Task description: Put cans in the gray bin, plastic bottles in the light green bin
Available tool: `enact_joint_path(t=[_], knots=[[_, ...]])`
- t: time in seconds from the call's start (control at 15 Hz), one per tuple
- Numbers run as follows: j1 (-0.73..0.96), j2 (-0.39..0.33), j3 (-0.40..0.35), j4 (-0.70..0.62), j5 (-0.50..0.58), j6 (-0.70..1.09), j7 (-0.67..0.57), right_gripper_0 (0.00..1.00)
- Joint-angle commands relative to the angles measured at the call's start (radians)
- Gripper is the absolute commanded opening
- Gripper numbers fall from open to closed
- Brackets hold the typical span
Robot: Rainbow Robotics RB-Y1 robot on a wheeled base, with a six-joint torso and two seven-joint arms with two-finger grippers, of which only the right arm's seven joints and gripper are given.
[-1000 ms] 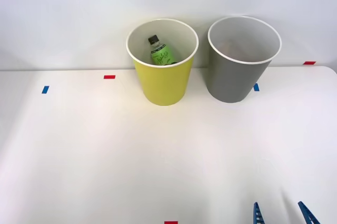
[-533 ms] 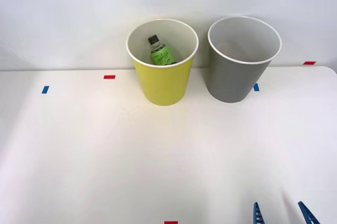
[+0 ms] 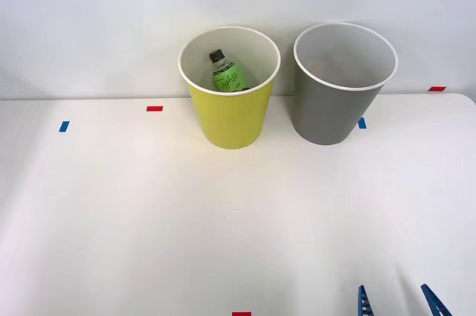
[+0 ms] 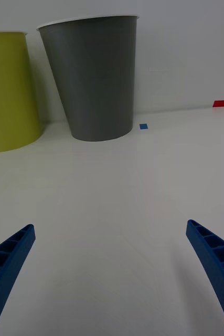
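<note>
The light green bin (image 3: 231, 117) stands at the back of the white table, and the plastic bottle (image 3: 227, 74) with black cap and green label leans inside it. To its right stands the gray bin (image 3: 327, 111); the can is hidden from view. My right gripper (image 3: 397, 302) is open at the front edge of the table, right of centre, with nothing between its blue fingertips. In the right wrist view the gray bin (image 4: 96, 79) and the light green bin (image 4: 7, 92) stand well beyond the open right gripper (image 4: 112, 278).
Small tape marks lie on the table: red (image 3: 155, 108) and blue (image 3: 64, 126) at the left, blue (image 3: 362, 123) beside the gray bin, red (image 3: 437, 88) at the far right, red (image 3: 242, 314) at the front edge. A white wall rises behind the bins.
</note>
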Motion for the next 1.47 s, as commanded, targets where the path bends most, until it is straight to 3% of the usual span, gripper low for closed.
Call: enact_joint_path(t=[0.07,1.47], knots=[[0.0,0.0,0.0,0.0,0.0,0.0,0.0,1.0],[0.0,0.0,0.0,0.0,0.0,0.0,0.0,1.0]])
